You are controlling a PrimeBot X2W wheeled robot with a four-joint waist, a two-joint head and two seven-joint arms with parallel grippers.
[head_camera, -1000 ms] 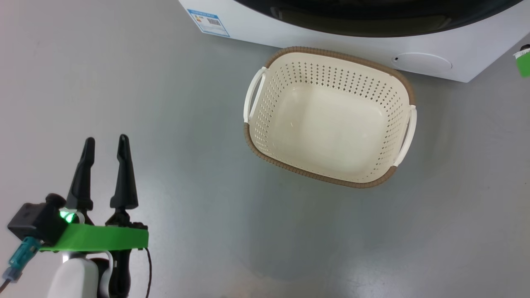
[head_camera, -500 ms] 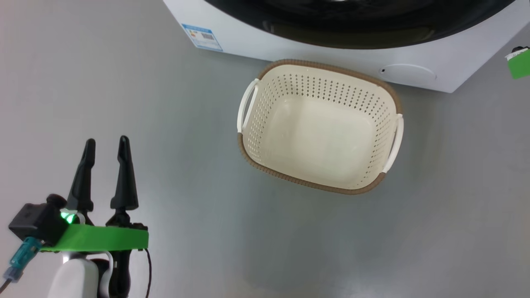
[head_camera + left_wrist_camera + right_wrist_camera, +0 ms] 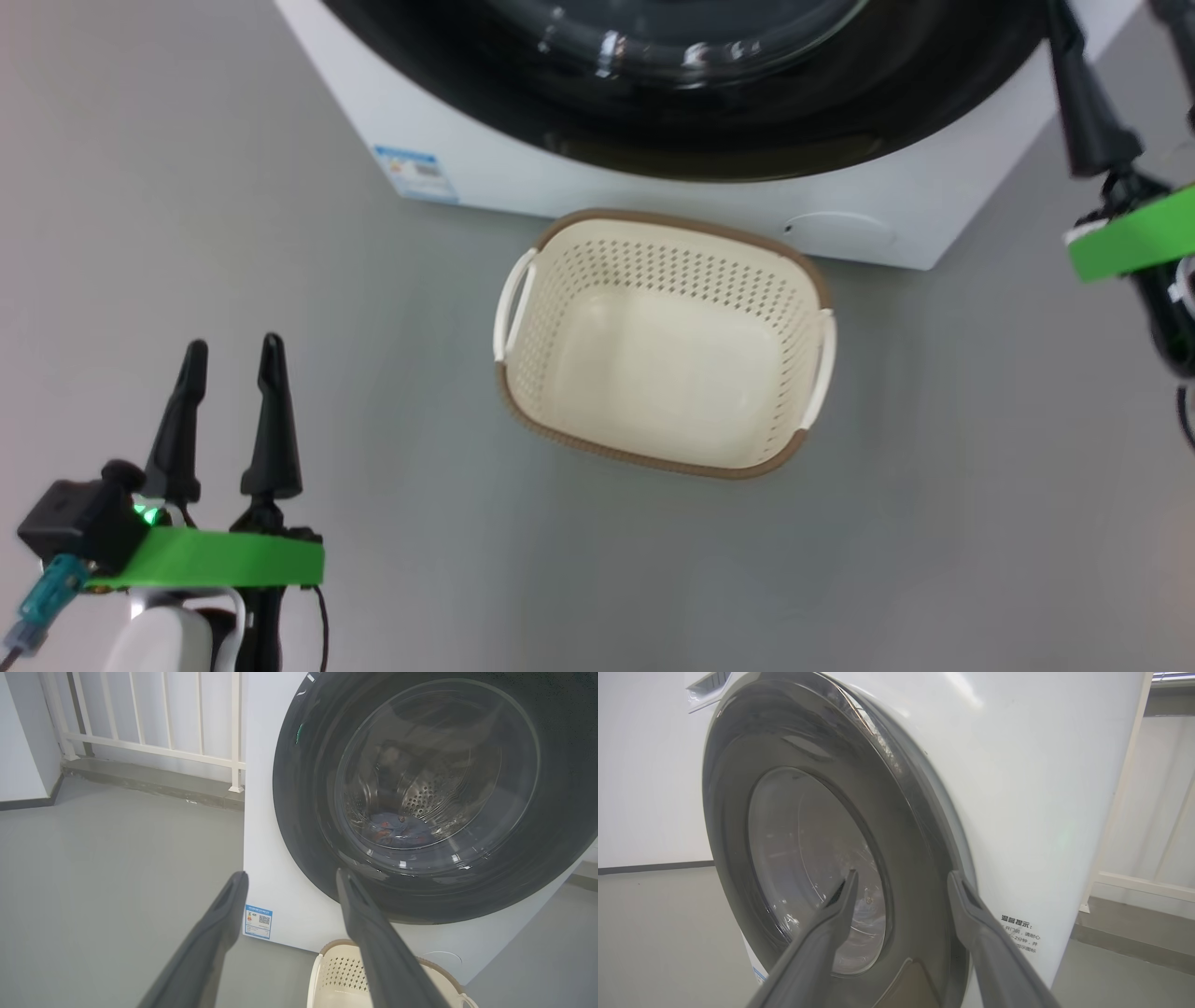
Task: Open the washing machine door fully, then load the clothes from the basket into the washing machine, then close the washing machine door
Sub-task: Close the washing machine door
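Observation:
The washing machine (image 3: pixel 448 131) stands at the top of the head view. Its washing machine door (image 3: pixel 420 798), a black ring around clear glass, lies flush against the front. Through the glass, blue clothes (image 3: pixel 397 830) rest in the steel drum. The basket (image 3: pixel 663 345) sits on the floor right before the machine with nothing in it. My left gripper (image 3: pixel 233 347) hangs open at the lower left, well clear of the basket. My right gripper (image 3: pixel 1120 28) is raised at the machine's right side. In the right wrist view this right gripper (image 3: pixel 903 873) is open, its fingers pointing at the door's rim with nothing between them.
A blue label (image 3: pixel 417 174) and a round cap (image 3: pixel 836 229) mark the machine's lower front. A white railing (image 3: pixel 163 742) runs behind the machine on its left. Grey floor (image 3: pixel 280 233) spreads around the basket.
The head camera has tilted up, so the basket and machine sit lower in the picture. My right gripper's fingers have come into view at the right edge. The left gripper holds its place, open.

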